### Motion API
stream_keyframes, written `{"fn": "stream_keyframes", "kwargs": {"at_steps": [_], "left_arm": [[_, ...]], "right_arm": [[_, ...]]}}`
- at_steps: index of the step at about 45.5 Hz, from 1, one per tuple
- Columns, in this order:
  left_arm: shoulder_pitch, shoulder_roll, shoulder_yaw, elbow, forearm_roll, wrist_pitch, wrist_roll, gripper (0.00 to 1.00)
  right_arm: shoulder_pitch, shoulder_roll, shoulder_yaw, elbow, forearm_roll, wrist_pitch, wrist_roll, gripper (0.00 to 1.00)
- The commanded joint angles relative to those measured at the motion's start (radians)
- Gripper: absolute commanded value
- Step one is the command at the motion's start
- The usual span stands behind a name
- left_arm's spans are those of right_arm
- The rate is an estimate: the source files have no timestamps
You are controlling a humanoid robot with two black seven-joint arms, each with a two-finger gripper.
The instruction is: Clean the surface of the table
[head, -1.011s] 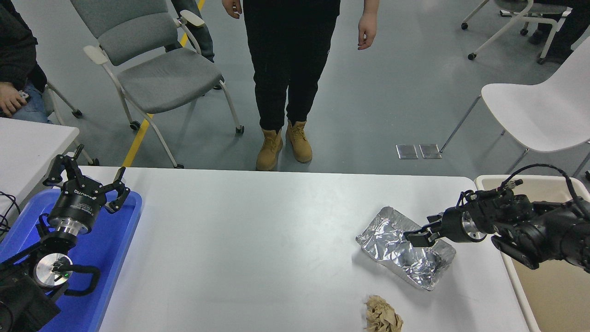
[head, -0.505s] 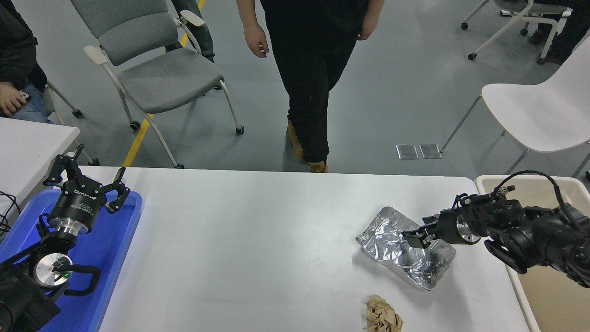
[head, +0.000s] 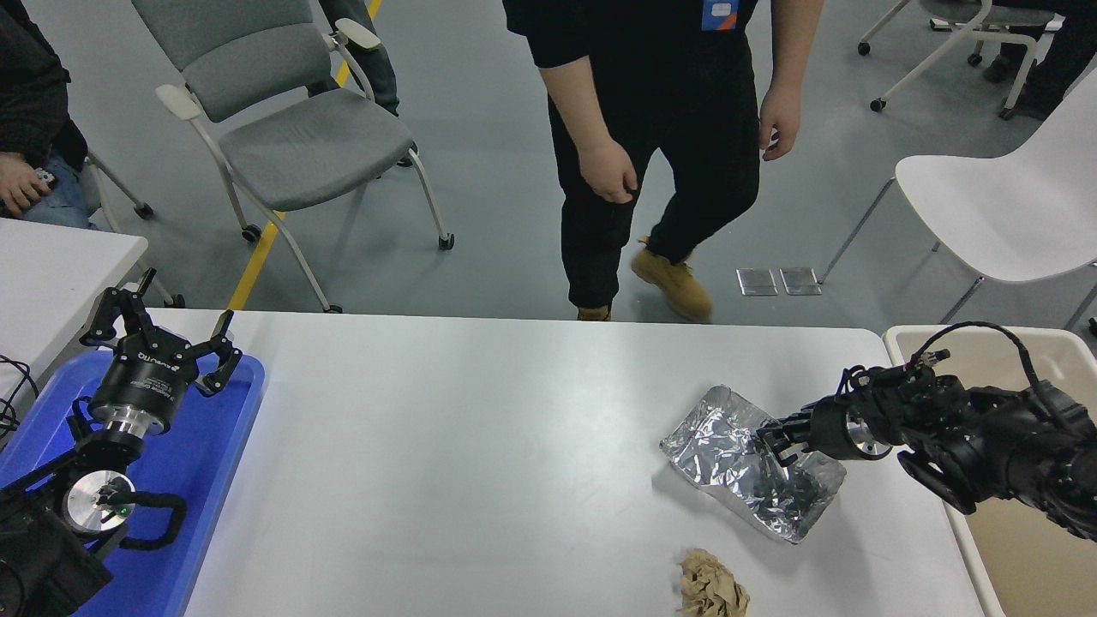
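Table surface (head: pixel 480 446): matte white top with rounded far corners, filling the lower middle of the view; a foil tray and a paper wad lie on its right half.
Beige bin (head: pixel 1028 548): open rectangular container just beside the table's right edge, under the right arm.
Blue tray (head: pixel 214 480): at the table's left end, beneath the left arm.
Person (head: pixel 660 128): standing at the far side in black clothing and tan boots, both hands hanging apart from the table.
Grey chair (head: pixel 291 128): wheeled, on the floor beyond the far left of the table.
White chair (head: pixel 1003 214): on the floor beyond the far right corner.
Second tabletop (head: pixel 51 274): only a white corner showing at the left edge.
Right gripper (head: pixel 776 441): reaching in from the right edge, low over the foil tray; its fingers are nearly together over the tray's upper part, and whether they actually pinch the foil cannot be told.
Left gripper (head: pixel 163 330): parked at lower left above the blue tray, fingers spread wide, holding nothing.
Foil tray (head: pixel 737 471): crumpled silver aluminium container, lying skewed on the table's right half.
Paper wad (head: pixel 711 587): crumpled brown ball near the table's front edge, apart from the foil tray.
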Motion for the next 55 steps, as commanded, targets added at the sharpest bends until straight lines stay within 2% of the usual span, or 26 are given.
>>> {"fn": "stream_keyframes", "kwargs": {"at_steps": [1,14,28,40,55], "left_arm": [[0.0,-0.001,0.001,0.0,0.0,0.0,0.0,1.0],[0.0,0.001,-0.001,0.0,0.0,0.0,0.0,1.0],[0.0,0.001,0.001,0.0,0.0,0.0,0.0,1.0],[0.0,-0.001,-0.001,0.0,0.0,0.0,0.0,1.0],[0.0,-0.001,-0.001,0.0,0.0,0.0,0.0,1.0]], "right_arm": [[-0.002,0.001,-0.006,-0.002,0.0,0.001,0.0,0.0],[0.001,-0.001,-0.005,-0.001,0.01,0.003,0.002,0.0],[0.042,-0.024,0.011,0.01,0.091,0.012,0.011,0.0],[0.13,-0.142,0.015,0.051,0.172,0.033,0.052,0.0],[0.271,-0.34,0.119,0.183,0.197,0.153,0.058,0.0]]}}
